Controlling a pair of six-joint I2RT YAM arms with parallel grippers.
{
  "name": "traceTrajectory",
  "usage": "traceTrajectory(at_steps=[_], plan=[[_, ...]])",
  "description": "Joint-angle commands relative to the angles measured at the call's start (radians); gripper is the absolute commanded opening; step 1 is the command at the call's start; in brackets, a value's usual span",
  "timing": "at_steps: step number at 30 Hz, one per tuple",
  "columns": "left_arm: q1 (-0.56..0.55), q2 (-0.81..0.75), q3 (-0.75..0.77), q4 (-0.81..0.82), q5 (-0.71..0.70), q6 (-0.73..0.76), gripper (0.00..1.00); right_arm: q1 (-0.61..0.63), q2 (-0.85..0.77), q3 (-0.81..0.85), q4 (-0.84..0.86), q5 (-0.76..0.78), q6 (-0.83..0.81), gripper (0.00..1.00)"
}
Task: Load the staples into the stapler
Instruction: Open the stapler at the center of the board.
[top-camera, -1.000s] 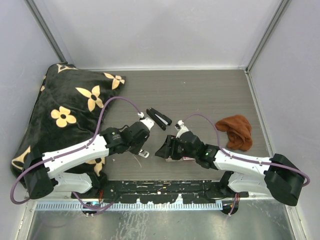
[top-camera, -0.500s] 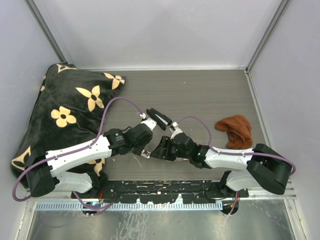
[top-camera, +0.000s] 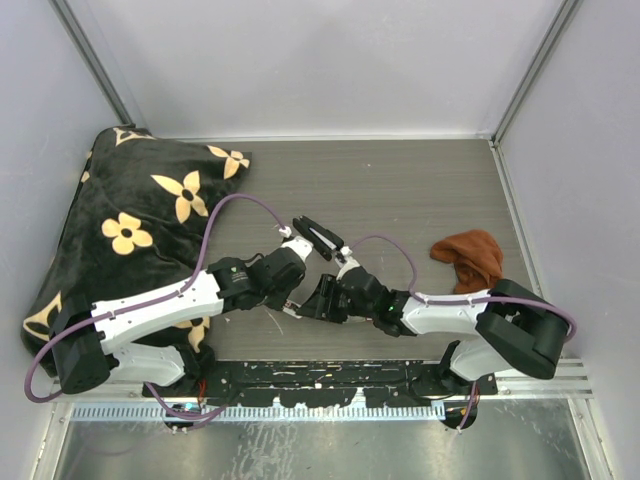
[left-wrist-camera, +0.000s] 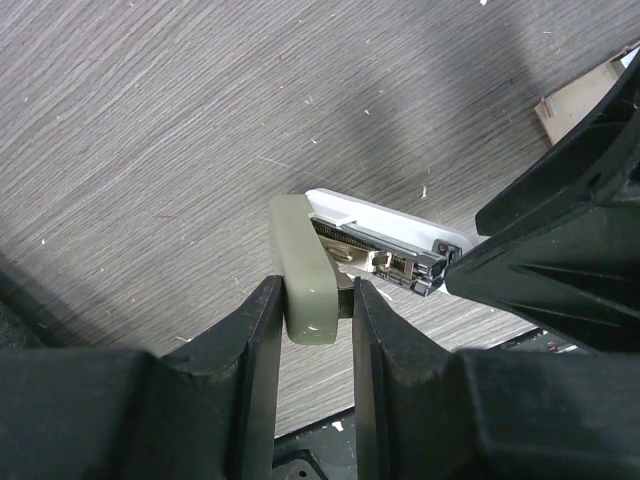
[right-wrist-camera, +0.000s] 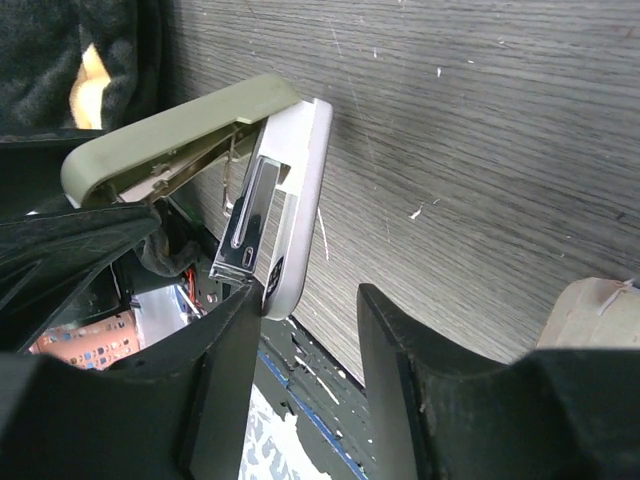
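one stapler (left-wrist-camera: 300, 255), clamped by left end effector (left-wrist-camera: 312, 300), near table (left-wrist-camera: 150, 120) edge.

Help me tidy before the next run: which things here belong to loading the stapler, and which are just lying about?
Job: stapler, clamped in left gripper; right gripper, open beside it; small cardboard box.
Lying about: floral cushion; brown cloth; black clip-like object.

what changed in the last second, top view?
The right gripper swung left across the table, closing in on the open stapler; its jaws are apart, holding nothing visible. The left gripper stays clamped on the stapler's green lid, barely shifted. Brown cloth and flowered cushion did not move.
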Motion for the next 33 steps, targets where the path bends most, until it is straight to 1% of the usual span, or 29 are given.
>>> traceTrajectory(at_steps=[1, 5, 8, 13, 17, 23, 30, 33], plan=[[-0.007, -0.042, 0.012, 0.069, -0.023, -0.021, 0.0, 0.006, 0.032, 0.035, 0.059, 0.001, 0.027, 0.46], [-0.005, -0.08, -0.007, 0.087, -0.025, -0.042, 0.0, 0.006, 0.05, 0.016, 0.086, 0.007, 0.046, 0.38], [-0.006, -0.108, -0.022, 0.098, -0.021, -0.067, 0.0, 0.006, 0.053, -0.007, 0.118, 0.023, 0.066, 0.35], [-0.005, -0.164, -0.054, 0.122, 0.004, -0.12, 0.0, 0.006, 0.047, -0.037, 0.16, 0.039, 0.093, 0.34], [0.003, -0.22, -0.08, 0.13, 0.014, -0.155, 0.0, 0.006, 0.007, -0.068, 0.175, 0.07, 0.105, 0.33], [0.031, -0.299, -0.115, 0.162, 0.111, -0.18, 0.0, 0.005, -0.082, -0.103, 0.178, 0.111, 0.094, 0.31], [0.088, -0.346, -0.138, 0.18, 0.231, -0.175, 0.0, 0.001, -0.181, -0.141, 0.203, 0.124, 0.023, 0.31], [0.107, -0.364, -0.148, 0.184, 0.256, -0.174, 0.0, -0.004, -0.226, -0.16, 0.204, 0.125, 0.016, 0.28]])
